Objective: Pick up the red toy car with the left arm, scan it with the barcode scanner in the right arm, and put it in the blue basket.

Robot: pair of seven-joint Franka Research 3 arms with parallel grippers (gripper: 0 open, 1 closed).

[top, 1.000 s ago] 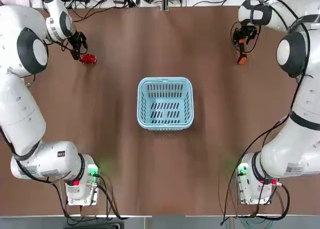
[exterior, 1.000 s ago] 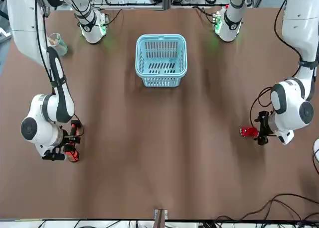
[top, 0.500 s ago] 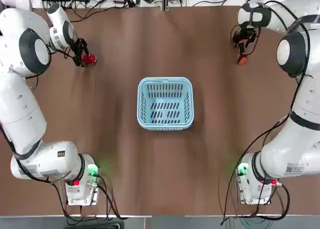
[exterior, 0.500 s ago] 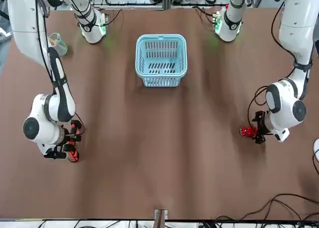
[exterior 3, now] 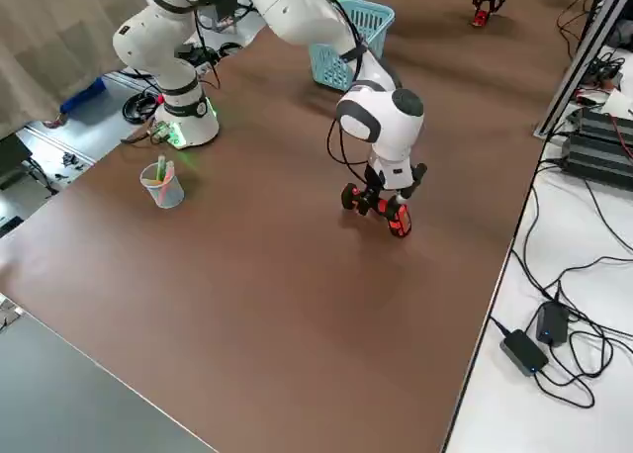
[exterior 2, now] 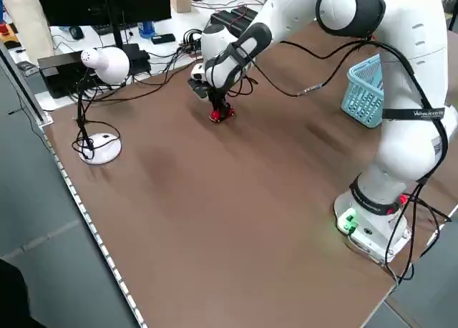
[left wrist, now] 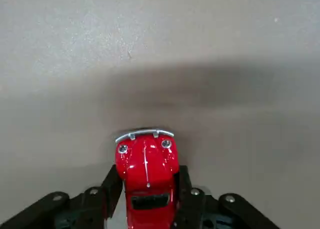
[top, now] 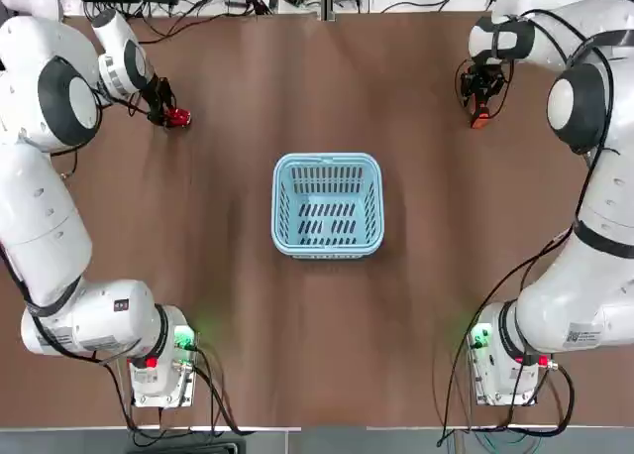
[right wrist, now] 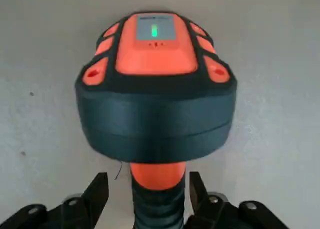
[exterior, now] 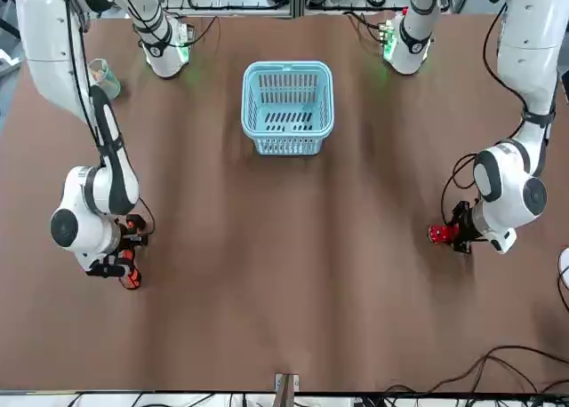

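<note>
A: Where's the car (top: 178,117)?

B: At ten o'clock from the basket (top: 328,205), on the table; my left gripper (left wrist: 148,201) is closing around its flanks, not gripping yet

A: Handling?

B: Light, glossy, probably slippery. My right gripper (right wrist: 146,196) straddles the scanner (right wrist: 155,84) handle, fingers not touching

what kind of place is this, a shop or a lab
Most likely a robotics lab, not a shop: two white arms bolted to a brown table, cables and electronics along its edges, and a camera on a stand beside it.
</note>
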